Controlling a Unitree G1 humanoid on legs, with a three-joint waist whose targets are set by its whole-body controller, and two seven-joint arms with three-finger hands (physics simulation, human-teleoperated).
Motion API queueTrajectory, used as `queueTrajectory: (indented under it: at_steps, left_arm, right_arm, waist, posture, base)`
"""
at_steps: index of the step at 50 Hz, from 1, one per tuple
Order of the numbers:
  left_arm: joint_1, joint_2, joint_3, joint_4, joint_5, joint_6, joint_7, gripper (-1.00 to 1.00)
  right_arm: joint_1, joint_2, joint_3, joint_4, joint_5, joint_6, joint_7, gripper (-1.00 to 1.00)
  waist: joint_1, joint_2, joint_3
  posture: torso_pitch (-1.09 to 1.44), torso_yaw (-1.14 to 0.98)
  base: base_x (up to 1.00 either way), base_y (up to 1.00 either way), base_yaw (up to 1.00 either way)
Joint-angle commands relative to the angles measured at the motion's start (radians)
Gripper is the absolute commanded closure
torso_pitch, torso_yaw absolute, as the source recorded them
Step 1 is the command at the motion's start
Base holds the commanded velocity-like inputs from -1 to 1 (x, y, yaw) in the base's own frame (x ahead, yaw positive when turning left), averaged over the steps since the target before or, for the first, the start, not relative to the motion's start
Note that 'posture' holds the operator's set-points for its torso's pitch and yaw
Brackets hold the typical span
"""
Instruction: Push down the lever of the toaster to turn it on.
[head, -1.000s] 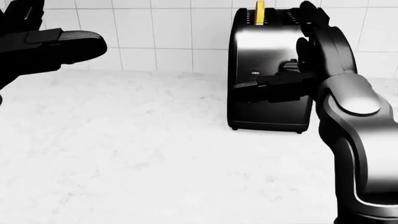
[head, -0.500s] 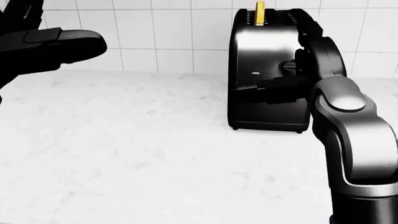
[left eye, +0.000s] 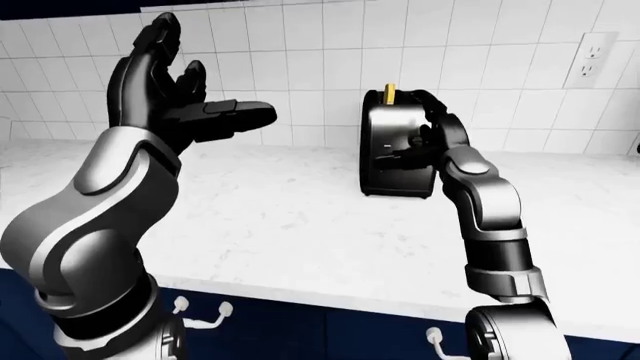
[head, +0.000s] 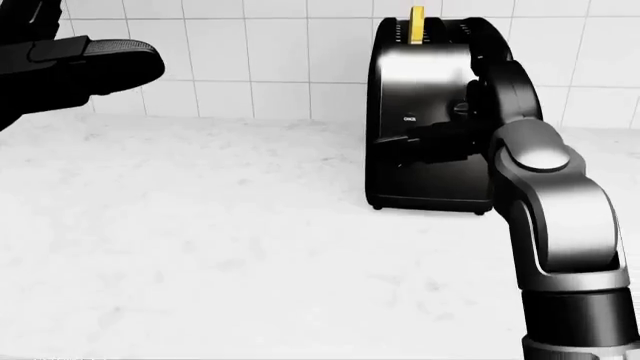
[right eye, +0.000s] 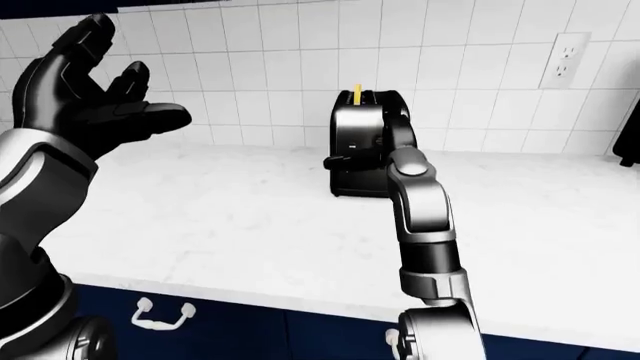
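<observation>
The black and chrome toaster (head: 420, 75) stands on the white counter (head: 200, 225) against the tiled wall, with a yellow slice (head: 417, 21) sticking out of its top slot. My right hand (head: 440, 139) lies against the toaster's face, with one finger (head: 420, 142) stretched leftward across it below the small white label. The hand covers the lever. Its fingers are spread, not closed round anything. My left hand (left eye: 170, 97) is open and empty, raised high at the left, well away from the toaster.
A wall outlet (left eye: 597, 50) sits at the upper right. Dark blue cabinets with white handles (left eye: 200, 311) run under the counter edge. A dark object (right eye: 630, 150) shows at the far right edge of the right-eye view.
My right forearm and elbow have swung left and closer to the toaster; the hand stays on its face, the finger a touch lower. The left hand has risen slightly.
</observation>
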Motion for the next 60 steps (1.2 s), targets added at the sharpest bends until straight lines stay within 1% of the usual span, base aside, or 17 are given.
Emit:
queueTrajectory:
  at_steps: [1, 13, 30, 44, 46, 52, 57, 60]
  left_arm:
    - [-0.033, 0.010, 0.010, -0.012, -0.003, -0.022, 0.004, -1.00]
    - [-0.022, 0.012, 0.006, -0.011, 0.000, -0.032, -0.001, -1.00]
    - [-0.026, 0.012, 0.007, -0.016, -0.007, -0.028, 0.007, -1.00]
    - [-0.028, 0.015, 0.006, -0.014, -0.009, -0.029, 0.009, -1.00]
    - [-0.032, 0.015, 0.008, -0.017, -0.015, -0.021, 0.015, -1.00]
    - [-0.027, 0.017, 0.007, -0.011, -0.011, -0.032, 0.009, -1.00]
    - [-0.035, 0.021, 0.013, -0.012, -0.021, -0.025, 0.018, -1.00]
    - [-0.034, 0.022, 0.012, -0.012, -0.024, -0.025, 0.020, -1.00]
  right_arm:
    - [-0.029, -0.009, -0.007, -0.001, -0.004, -0.033, -0.005, -1.00]
    - [-0.010, -0.003, -0.004, 0.028, -0.005, -0.064, -0.011, -1.00]
    - [0.014, 0.000, -0.001, 0.041, -0.015, -0.070, -0.007, -1.00]
    - [0.043, 0.009, -0.003, 0.109, -0.016, -0.133, -0.010, -1.00]
    - [0.047, 0.010, -0.002, 0.102, -0.016, -0.125, -0.013, -1.00]
    - [0.045, 0.011, -0.003, 0.180, -0.014, -0.182, -0.017, -1.00]
    - [0.044, 0.013, -0.001, 0.205, -0.014, -0.195, -0.022, -1.00]
    - [0.044, 0.013, -0.002, 0.244, -0.013, -0.226, -0.024, -1.00]
  waist:
    - [0.000, 0.002, -0.003]
    - [0.004, 0.001, -0.003]
    - [0.006, -0.002, -0.006]
    - [0.007, -0.003, -0.006]
    - [0.007, -0.003, -0.006]
    - [0.007, -0.003, -0.005]
    - [0.007, -0.003, -0.004]
    - [0.009, -0.003, -0.001]
  posture:
    - [-0.49, 0.00]
    - [-0.49, 0.00]
    - [-0.49, 0.00]
    - [-0.49, 0.00]
    - [-0.49, 0.00]
    - [-0.49, 0.00]
    - [-0.49, 0.00]
    - [-0.49, 0.00]
  base:
    - [0.00, 0.00, 0.00]
    - [0.00, 0.00, 0.00]
    - [0.00, 0.00, 0.00]
    - [0.00, 0.00, 0.00]
    - [0.00, 0.00, 0.00]
    - [0.00, 0.00, 0.00]
    - [0.00, 0.00, 0.00]
    - [0.00, 0.00, 0.00]
